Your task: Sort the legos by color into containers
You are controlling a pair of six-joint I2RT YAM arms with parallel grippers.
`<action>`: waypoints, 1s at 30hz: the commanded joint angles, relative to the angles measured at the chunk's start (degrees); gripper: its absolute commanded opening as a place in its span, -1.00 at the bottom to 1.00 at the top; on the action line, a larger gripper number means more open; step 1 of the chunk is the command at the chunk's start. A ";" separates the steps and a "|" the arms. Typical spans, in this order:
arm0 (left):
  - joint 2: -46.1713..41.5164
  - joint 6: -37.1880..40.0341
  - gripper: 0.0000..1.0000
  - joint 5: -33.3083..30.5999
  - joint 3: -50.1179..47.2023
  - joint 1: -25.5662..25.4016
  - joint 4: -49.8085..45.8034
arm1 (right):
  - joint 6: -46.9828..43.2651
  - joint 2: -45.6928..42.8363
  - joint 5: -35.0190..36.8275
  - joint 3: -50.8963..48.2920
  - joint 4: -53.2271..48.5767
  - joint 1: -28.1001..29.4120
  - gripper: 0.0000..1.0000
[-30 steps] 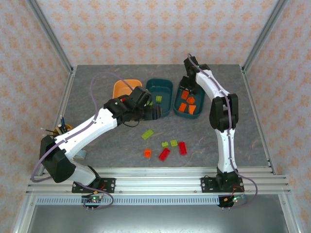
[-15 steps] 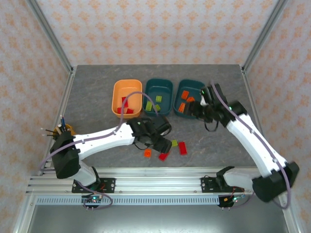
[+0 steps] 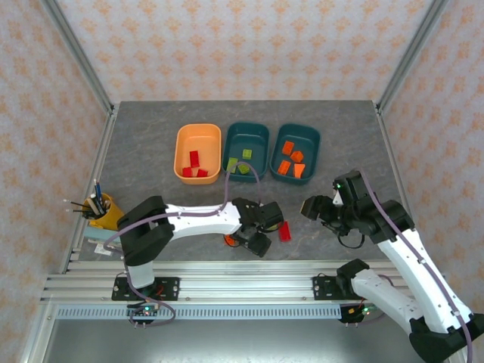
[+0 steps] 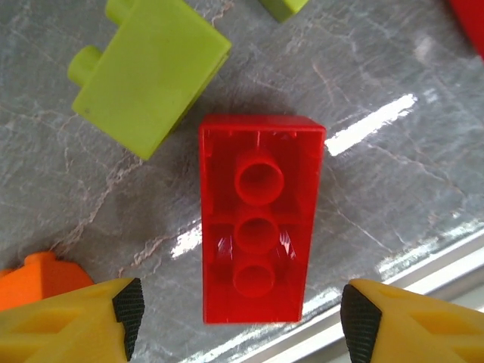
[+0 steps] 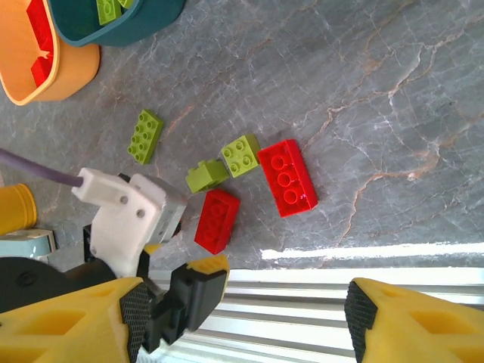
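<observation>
Holding jaws wide, empty, on left gripper (image 4: 240, 314) and right gripper (image 5: 243, 321).
Framing glossy red brick (image 4: 257, 227), hollow tubes up, at left wrist; catching studded green bricks (image 5: 144, 136) at right wrist.

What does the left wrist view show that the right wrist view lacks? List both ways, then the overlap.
Left wrist adds: the corner of an orange brick beside the open left hand. Right wrist adds: the light orange tray, a teal tray, a long yellow-green brick and the white-and-black body of the left gripper. Shared: the red brick between the left hand's fingers, and the yellow-green brick beside it.
</observation>
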 commanded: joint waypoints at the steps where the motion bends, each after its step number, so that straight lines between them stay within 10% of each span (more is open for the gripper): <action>1: 2.00 -0.57 0.39 -2.18 2.48 -0.31 1.35 | 1.29 -0.19 0.23 -0.59 -1.45 0.33 0.41; 11: 4.33 -0.60 -0.30 -4.31 3.11 -0.31 2.06 | 1.76 -0.03 0.55 -0.86 -0.11 0.35 0.38; 18: -2.64 -2.91 -0.37 -8.38 5.03 0.99 -3.17 | -0.04 0.83 -0.61 0.89 1.96 0.32 0.38; 30: -15.65 -1.67 -0.38 -4.11 11.15 26.07 -10.78 | -1.57 14.21 -7.95 11.35 19.97 3.19 0.37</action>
